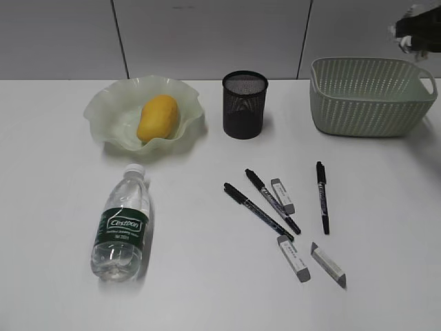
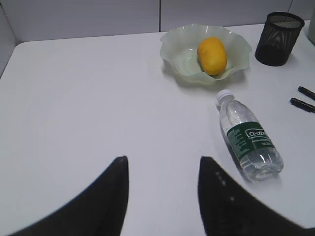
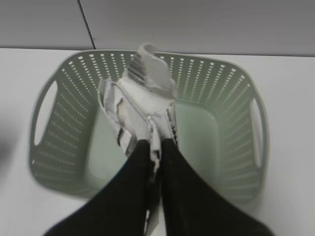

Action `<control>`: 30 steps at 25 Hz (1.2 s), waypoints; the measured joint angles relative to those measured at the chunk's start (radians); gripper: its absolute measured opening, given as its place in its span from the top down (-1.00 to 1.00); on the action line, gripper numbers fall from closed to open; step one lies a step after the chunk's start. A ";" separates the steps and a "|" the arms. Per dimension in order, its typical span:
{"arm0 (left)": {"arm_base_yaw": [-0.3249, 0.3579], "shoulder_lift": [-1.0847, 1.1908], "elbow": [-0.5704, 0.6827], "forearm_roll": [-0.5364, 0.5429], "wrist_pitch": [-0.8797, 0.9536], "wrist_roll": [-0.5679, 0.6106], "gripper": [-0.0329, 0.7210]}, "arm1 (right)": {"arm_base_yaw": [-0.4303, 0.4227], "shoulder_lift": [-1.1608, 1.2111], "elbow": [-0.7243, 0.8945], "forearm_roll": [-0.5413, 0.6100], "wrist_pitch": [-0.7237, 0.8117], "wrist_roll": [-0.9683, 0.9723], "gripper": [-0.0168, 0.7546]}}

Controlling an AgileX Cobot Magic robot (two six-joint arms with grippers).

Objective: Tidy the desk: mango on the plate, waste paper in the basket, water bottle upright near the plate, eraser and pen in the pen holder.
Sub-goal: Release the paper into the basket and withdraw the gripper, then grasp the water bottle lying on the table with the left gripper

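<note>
Right gripper [image 3: 155,147] clamps the waste paper [image 3: 140,105] over the basket [image 3: 231,142]; it may snag on release, left gripper [image 2: 162,172] idle, open.

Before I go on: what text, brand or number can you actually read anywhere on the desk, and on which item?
"Cestbon": white lettering on the dark green label of the water bottle, readable in the exterior and left wrist views.
Smaller print under that brand name: too small to read.
Markings on the three pens and the three erasers: too blurred to read.
Grey print on the waste paper in the right gripper: illegible.
</note>
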 joint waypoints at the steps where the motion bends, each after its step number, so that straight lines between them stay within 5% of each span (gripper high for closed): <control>1: 0.000 0.000 0.000 0.000 0.000 0.000 0.00 | -0.001 0.054 -0.060 -0.003 0.010 0.000 0.79; 6: 0.000 0.000 0.000 0.000 0.000 0.000 0.01 | -0.001 0.214 -0.278 -0.011 0.263 -0.001 -0.47; 7: 0.000 0.000 0.000 0.000 0.000 0.000 0.01 | -0.001 0.207 -0.289 -0.015 0.302 -0.003 -0.57; 10: 0.000 0.000 0.000 0.000 0.000 0.000 0.01 | -0.001 0.093 -0.221 -0.041 0.372 -0.006 -0.53; 14: 0.000 0.008 0.000 0.001 -0.001 0.000 0.01 | 0.014 -0.268 0.090 -0.072 0.374 -0.017 -0.44; 21: 0.000 0.158 0.001 0.001 -0.001 0.000 0.01 | 0.171 -0.951 0.573 -0.192 0.578 0.157 -0.33; 26: 0.000 0.300 0.001 0.001 -0.007 0.000 0.01 | 0.197 -1.310 0.670 -0.163 0.836 0.199 -0.32; 30: 0.000 0.443 -0.011 0.001 -0.040 0.000 0.01 | 0.197 -1.535 0.705 -0.139 0.898 0.199 -0.31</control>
